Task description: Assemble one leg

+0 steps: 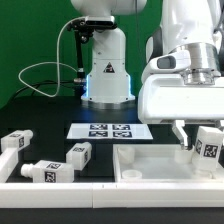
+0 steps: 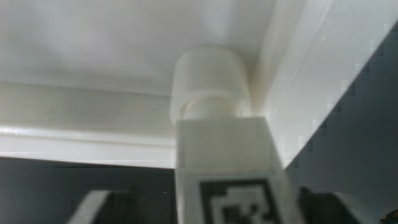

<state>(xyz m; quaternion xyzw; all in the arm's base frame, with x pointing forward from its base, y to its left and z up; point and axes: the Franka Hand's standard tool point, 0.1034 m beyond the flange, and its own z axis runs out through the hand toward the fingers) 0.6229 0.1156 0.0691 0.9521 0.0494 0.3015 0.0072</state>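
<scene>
The leg (image 1: pixel 208 143) is standing loose between the claw's open fingers at the exterior view's right, low over the right end of the tray-shaped part (image 1: pixel 150 172), with one tagged face turning toward the camera. The claw is letting go of this leg, and its two fingers are opening. In the wrist view the leg (image 2: pixel 228 150) is running up the middle. Its tag is sitting at the near end, and its round peg end is pointing into an inner corner of the tray-shaped part (image 2: pixel 89 110). Whether the peg is touching the raised rim there or stopping just short of it cannot be told from these blurred pictures.

The white rim is crowding the peg on two sides. The marker board (image 1: pixel 112 129) is lying flat on the dark table (image 1: pixel 50 122), just behind the tray-shaped part. Three loose legs are lying well apart from the claw, toward the exterior view's left. One (image 1: pixel 18 142) is lying near the edge, one (image 1: pixel 78 152) is lying close to the tray-shaped part's left end, and one (image 1: pixel 50 171) is lying in front of them. The robot base (image 1: pixel 105 72) is standing behind the marker board.
</scene>
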